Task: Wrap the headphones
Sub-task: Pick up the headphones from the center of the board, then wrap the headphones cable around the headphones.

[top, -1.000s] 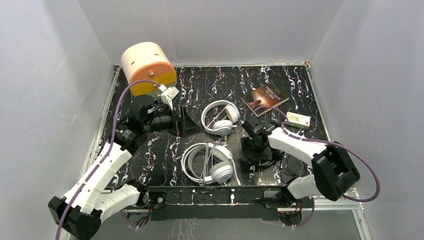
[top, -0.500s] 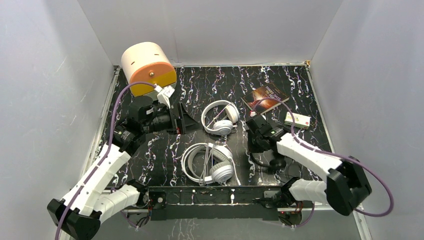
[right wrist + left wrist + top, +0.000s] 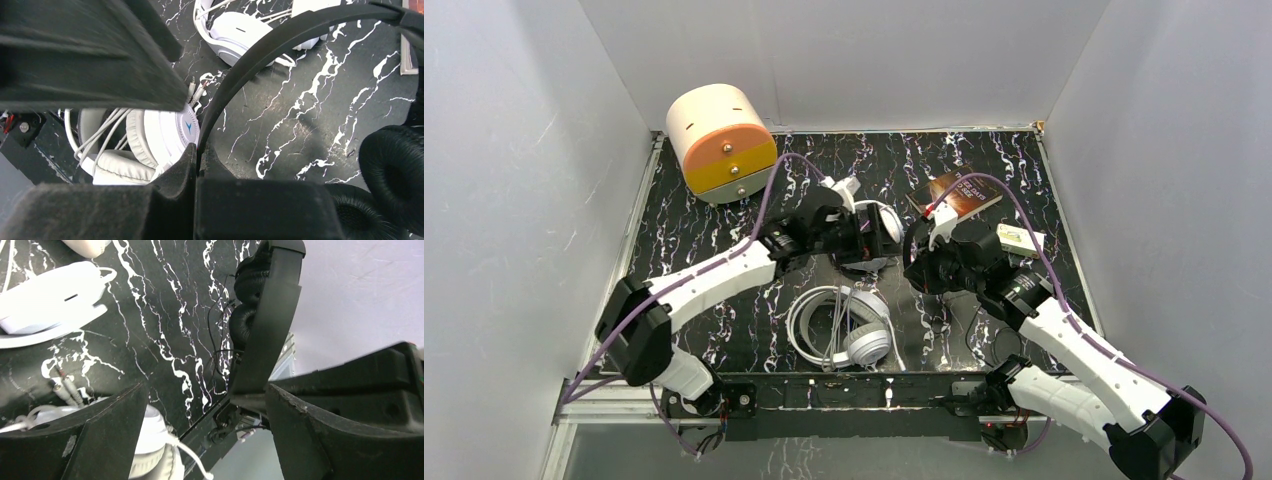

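Item: small black pair point(image 3: 300, 26), held above the surface point(image 3: 704, 240) at centre-right, between the two arms. Right gripper point(image 3: 929, 265): jaws clamped on the thin headband, apparently to pass it to the left gripper. Left gripper point(image 3: 205, 390): jaws wide and empty, facing the pair, probably to take the headband. Condition: round dark foam ear pads point(image 3: 395, 160); thin cord point(image 3: 220, 335) loose, unwound. Big white over-ear pair point(image 3: 844, 328) and slimmer white on-ear pair point(image 3: 886, 222): lying on the surface
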{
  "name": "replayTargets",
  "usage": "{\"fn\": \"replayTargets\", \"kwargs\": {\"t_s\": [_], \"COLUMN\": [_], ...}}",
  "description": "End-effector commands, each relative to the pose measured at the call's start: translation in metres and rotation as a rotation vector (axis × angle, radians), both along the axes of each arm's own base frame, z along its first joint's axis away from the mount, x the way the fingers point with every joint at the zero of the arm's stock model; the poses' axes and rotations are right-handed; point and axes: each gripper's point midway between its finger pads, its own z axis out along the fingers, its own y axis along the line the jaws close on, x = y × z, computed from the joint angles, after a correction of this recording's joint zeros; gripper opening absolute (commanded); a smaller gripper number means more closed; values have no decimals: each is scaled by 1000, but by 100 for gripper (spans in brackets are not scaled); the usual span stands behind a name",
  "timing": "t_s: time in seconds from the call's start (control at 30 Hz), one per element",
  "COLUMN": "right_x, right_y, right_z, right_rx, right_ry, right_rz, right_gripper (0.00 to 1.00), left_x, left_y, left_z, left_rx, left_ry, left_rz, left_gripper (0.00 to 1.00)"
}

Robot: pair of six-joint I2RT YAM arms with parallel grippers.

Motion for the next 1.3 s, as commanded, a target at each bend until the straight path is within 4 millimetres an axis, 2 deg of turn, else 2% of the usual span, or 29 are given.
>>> {"fn": "replayTargets", "kwargs": {"t_s": [0.0,0.1,0.2,0.33,0.43,0.57,0.63,0.67,0.7,0.8,0.93,0.97,1.07,1.13,1.2,1.27], "right_x": [9,7,7,8,10,12,11,11,11,9,-3,-7,-14,-9,-1,15], "right_y": [13,16,17,16,15,12,11,10,7,2,-3,-5,-20,-37,-54,-66], "right_z": [45,46,45,42,43,42,44,45,46,56,78,88,121,146,167,173], "right_rx": [58,66,74,69,67,52,50,47,43,32,35,37,17,-3,-38,-113], "right_ry": [-155,-154,-151,-140,-142,-134,-135,-135,-133,-126,-92,-87,-118,-184,-236,-246], "right_rz": [79,97,98,82,71,55,50,42,29,11,19,24,-1,-73,-158,-243], "right_gripper": [0,0,0,0,0,0,0,0,3,26,65,72,87,98,98,99], "left_x": [15,13,14,16,19,23,24,24,24,24,25,24,23,21,24,28], "left_y": [-25,-43,-51,-58,-64,-71,-75,-76,-76,-77,-78,-76,-70,-61,-45,-24], "left_z": [25,21,15,-2,-11,-11,-9,-8,-8,0,20,26,55,82,105,125], "left_rx": [-16,-33,-7,29,59,60,54,51,49,43,38,31,-42,-107,-139,-176], "left_ry": [-126,-143,-172,-161,-166,-176,-178,-180,-180,-200,-234,-239,-256,-269,-264,-247], "left_rz": [59,65,100,124,134,129,118,115,111,96,58,46,6,-6,11,33], "left_gripper": [88,87,84,73,60,39,15,9,7,0,0,0,0,0,0,0]}}
